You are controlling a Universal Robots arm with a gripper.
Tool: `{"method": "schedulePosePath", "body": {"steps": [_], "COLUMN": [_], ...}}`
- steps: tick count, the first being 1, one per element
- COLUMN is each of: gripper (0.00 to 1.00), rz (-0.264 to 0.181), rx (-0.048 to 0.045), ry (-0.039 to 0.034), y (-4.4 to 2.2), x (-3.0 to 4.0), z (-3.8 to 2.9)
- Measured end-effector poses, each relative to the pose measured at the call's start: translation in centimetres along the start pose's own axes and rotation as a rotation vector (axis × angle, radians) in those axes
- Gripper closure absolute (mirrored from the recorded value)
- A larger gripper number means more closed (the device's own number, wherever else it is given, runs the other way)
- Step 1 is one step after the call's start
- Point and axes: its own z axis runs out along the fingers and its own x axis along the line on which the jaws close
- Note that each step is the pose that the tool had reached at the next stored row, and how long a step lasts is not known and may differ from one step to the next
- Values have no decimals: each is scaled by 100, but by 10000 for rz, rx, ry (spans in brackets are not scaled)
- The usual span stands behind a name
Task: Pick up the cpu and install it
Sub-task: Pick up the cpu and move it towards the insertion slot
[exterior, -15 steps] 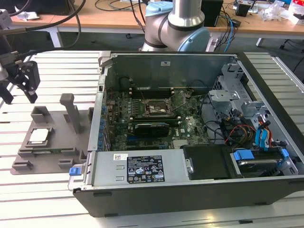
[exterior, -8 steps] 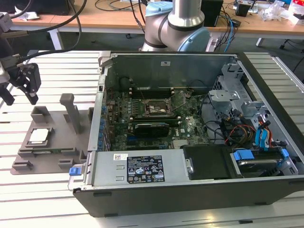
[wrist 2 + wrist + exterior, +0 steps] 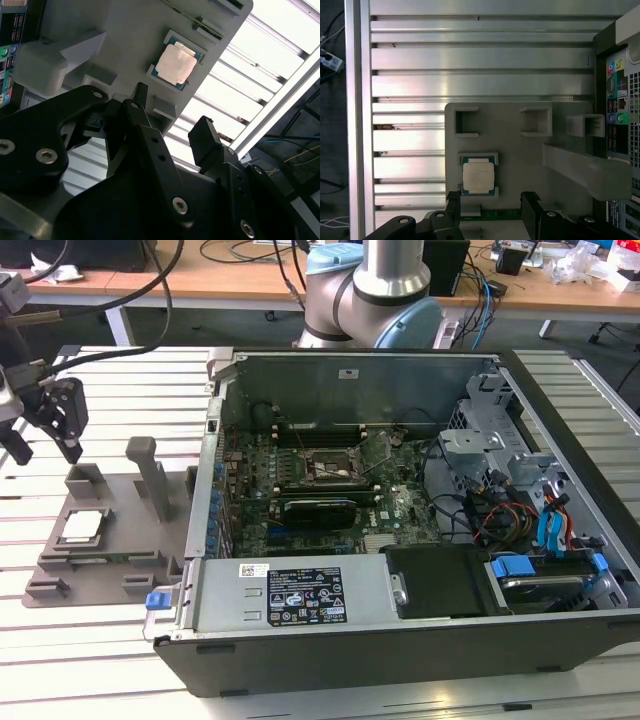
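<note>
The cpu (image 3: 83, 527) is a small flat square chip with a shiny silver top. It lies in a recess of the grey plastic tray (image 3: 125, 532) at the exterior view's left. My gripper (image 3: 45, 445) hangs open above the tray's far left side, apart from the chip and holding nothing. In the first wrist view the cpu (image 3: 478, 176) sits just beyond my open gripper (image 3: 491, 202). The second wrist view shows the cpu (image 3: 176, 65) past the black fingertips (image 3: 204, 134). The motherboard socket (image 3: 325, 472) stands with its metal frame inside the open computer case.
The open computer case (image 3: 420, 490) takes up the middle and the exterior view's right, on a slatted metal table (image 3: 120, 380). Grey upright posts (image 3: 150, 475) rise from the tray between the chip and the case. The arm's base (image 3: 375, 300) stands behind the case.
</note>
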Motion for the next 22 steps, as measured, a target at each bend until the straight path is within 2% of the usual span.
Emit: {"method": "schedulePosePath", "body": {"steps": [15, 22], "gripper": [40, 40], "rz": [0, 0], "rx": [0, 0], "ry": [0, 0], "y": [1, 2], "x": [3, 6], "z": [128, 224]}}
